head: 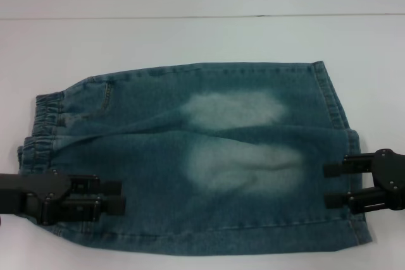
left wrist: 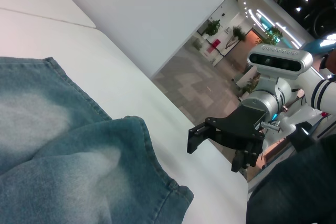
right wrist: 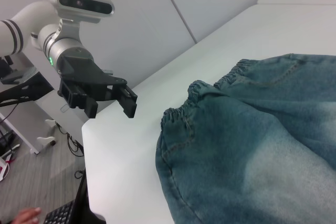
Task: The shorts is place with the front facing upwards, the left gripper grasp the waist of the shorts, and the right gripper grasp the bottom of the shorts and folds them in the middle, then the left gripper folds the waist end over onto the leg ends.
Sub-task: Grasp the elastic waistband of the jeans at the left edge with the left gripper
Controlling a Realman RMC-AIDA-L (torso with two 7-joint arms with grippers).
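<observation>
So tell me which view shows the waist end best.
The right wrist view: the waist end fills its middle, gathered elastic and stitching plain, with the left pincer beyond it. The head view shows the band small at the shorts' edge. The left wrist view shows only the legs.

Faded denim shorts (head: 202,156) lie flat (waist end (head: 44,124) left, leg ends (head: 342,131) right)

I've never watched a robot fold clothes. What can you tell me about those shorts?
The shorts are faded blue-green denim with two pale worn patches, lying flat on the white table. The gathered elastic waist points toward the left gripper, the stitched leg hems toward the right gripper. Both grippers are open at the shorts' two ends, neither gripping yet.
</observation>
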